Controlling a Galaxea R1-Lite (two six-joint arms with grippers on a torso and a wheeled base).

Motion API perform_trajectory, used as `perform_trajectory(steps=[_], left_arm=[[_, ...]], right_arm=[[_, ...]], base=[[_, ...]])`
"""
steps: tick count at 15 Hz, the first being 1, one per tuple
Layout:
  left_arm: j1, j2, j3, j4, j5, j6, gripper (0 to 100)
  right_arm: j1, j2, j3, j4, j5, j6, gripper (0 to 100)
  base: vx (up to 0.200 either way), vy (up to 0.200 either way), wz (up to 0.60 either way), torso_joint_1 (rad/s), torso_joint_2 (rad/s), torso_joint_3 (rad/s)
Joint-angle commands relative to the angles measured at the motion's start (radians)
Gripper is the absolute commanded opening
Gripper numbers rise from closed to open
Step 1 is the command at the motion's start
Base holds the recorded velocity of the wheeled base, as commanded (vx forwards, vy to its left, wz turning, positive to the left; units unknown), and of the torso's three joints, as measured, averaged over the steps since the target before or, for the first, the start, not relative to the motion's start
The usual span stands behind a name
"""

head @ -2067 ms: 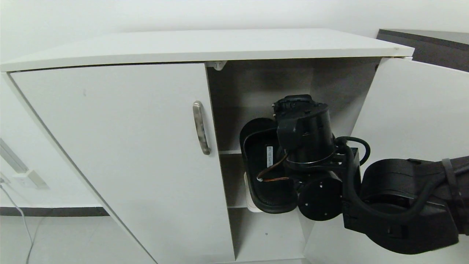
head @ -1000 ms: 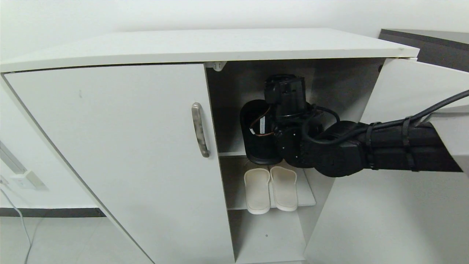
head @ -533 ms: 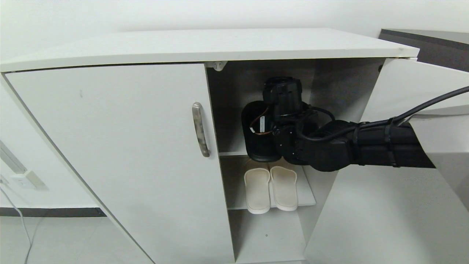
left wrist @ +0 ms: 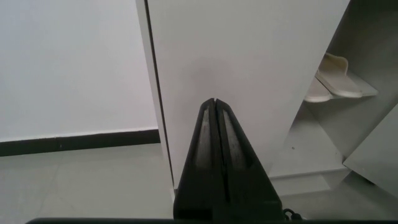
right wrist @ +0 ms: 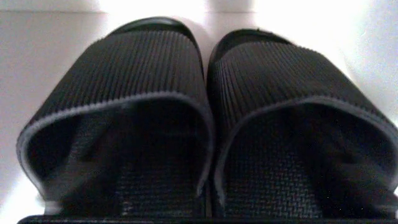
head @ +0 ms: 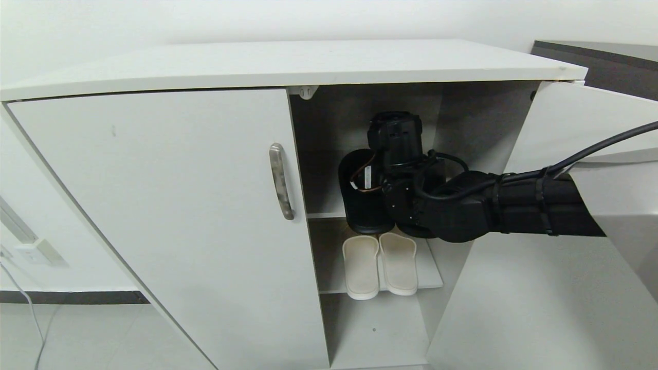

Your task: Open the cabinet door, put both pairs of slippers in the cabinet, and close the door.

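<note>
Ribbed black slippers point(head: 362, 198) occupy centre frame at the white cabinet's point(head: 288, 61) upper shelf point(head: 321, 214); smooth cream slippers point(head: 379, 264) lie below. The left gripper point(left wrist: 214, 106) is pressed together; the right gripper's point(head: 393, 134) hold cannot be told.

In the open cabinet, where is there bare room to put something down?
The bottom floor, under the shelf holding the white slippers, is bare. The cabinet top is bare too. Crowded: the upper shelf, taken by the black slippers and the right arm; the white slippers leave only a narrow strip beside the right wall.
</note>
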Motion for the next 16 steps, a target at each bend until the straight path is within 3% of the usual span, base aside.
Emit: perform_trajectory(steps=[1, 5, 16], left_arm=[[0.001, 0.000, 0.000, 0.000, 0.000, 0.000, 0], [0.001, 0.000, 0.000, 0.000, 0.000, 0.000, 0], [0.001, 0.000, 0.000, 0.000, 0.000, 0.000, 0]], right_arm=[[0.005, -0.026, 0.023, 0.000, 0.000, 0.000, 100], [0.033, -0.092, 0.112, -0.008, -0.008, 0.003, 100], [0.138, -0.416, 0.513, -0.071, 0.033, 0.014, 100]], base=[[0.000, 0.000, 0.00, 0.000, 0.00, 0.000], [0.000, 0.000, 0.00, 0.000, 0.00, 0.000], [0.000, 0.000, 0.00, 0.000, 0.00, 0.000]])
